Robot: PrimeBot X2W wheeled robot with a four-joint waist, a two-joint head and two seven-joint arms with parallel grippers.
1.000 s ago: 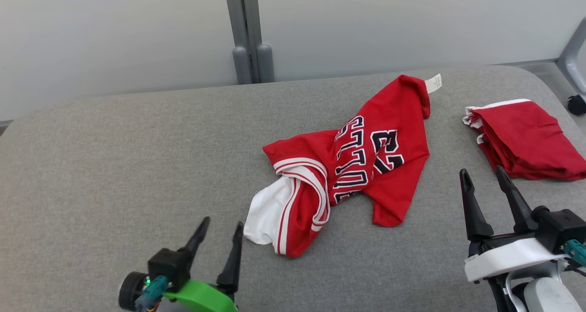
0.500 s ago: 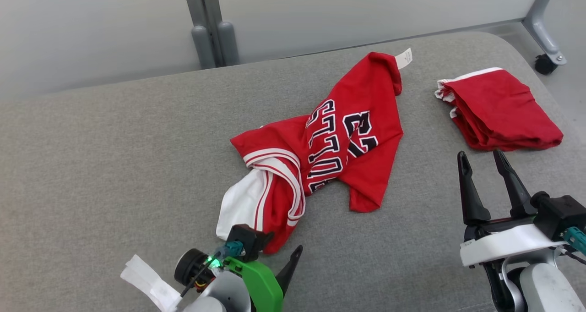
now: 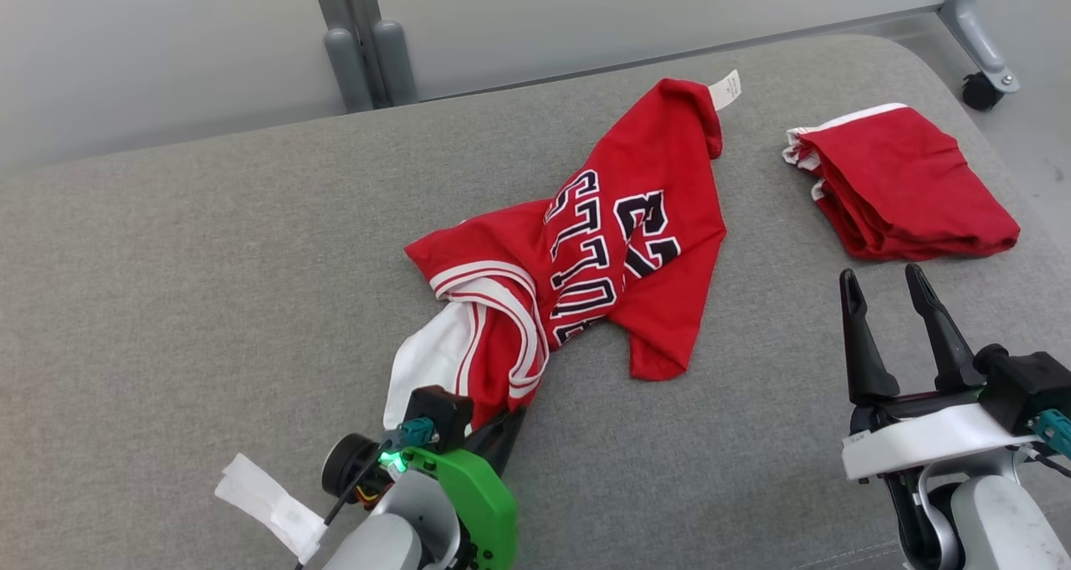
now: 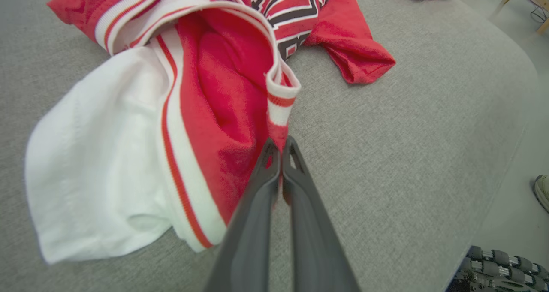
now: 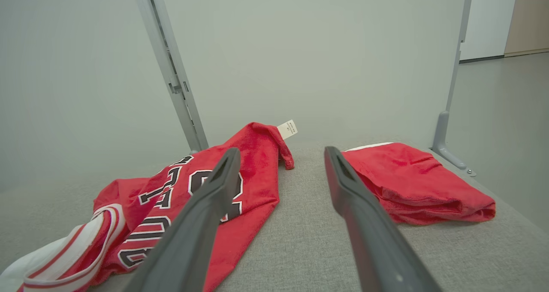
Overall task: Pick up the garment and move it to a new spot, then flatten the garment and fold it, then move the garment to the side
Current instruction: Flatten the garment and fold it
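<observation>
so the left tool (image 4: 281,147) is pinched on the near edge of the jersey (image 3: 644,252), right tool (image 3: 885,279) spread apart off to its right

- grey fabric-covered table (image 3: 209,243) with rounded corners
- crumpled red-and-white fabric jersey (image 3: 636,243) with black lettering, lying mid-table
- folded red cloth garment (image 3: 908,189) near the right edge, apart from the jersey

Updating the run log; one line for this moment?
step: grasp | left gripper: jaws shut on jersey edge | right gripper: jaws open, empty
</observation>
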